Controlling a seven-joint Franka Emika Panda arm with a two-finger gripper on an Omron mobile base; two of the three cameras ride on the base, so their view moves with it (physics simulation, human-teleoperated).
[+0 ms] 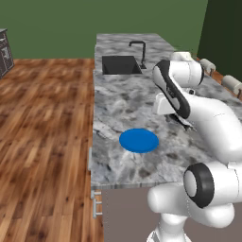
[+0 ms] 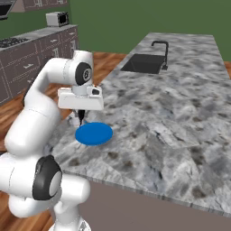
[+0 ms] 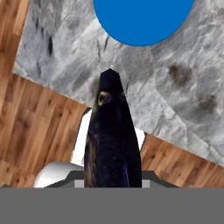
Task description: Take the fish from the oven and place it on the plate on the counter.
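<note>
My gripper (image 2: 81,113) hangs over the near left part of the counter (image 2: 171,117) and is shut on the fish (image 3: 112,135), a slender dark fish that points away from the hand. In the right base view the fish (image 2: 81,120) dangles by the far left edge of the plate (image 2: 94,134). The plate (image 1: 139,141) is flat, round and bright blue, and lies near the counter's front edge. In the hand view the plate (image 3: 143,19) sits ahead of the fish's tip, with marbled stone between them. The oven is out of view.
A black sink (image 1: 121,64) with a black faucet (image 1: 140,49) sits at the far end of the counter (image 1: 123,99). Wooden floor (image 1: 42,132) lies to the left of it. Cabinets with a microwave (image 2: 57,18) stand far off.
</note>
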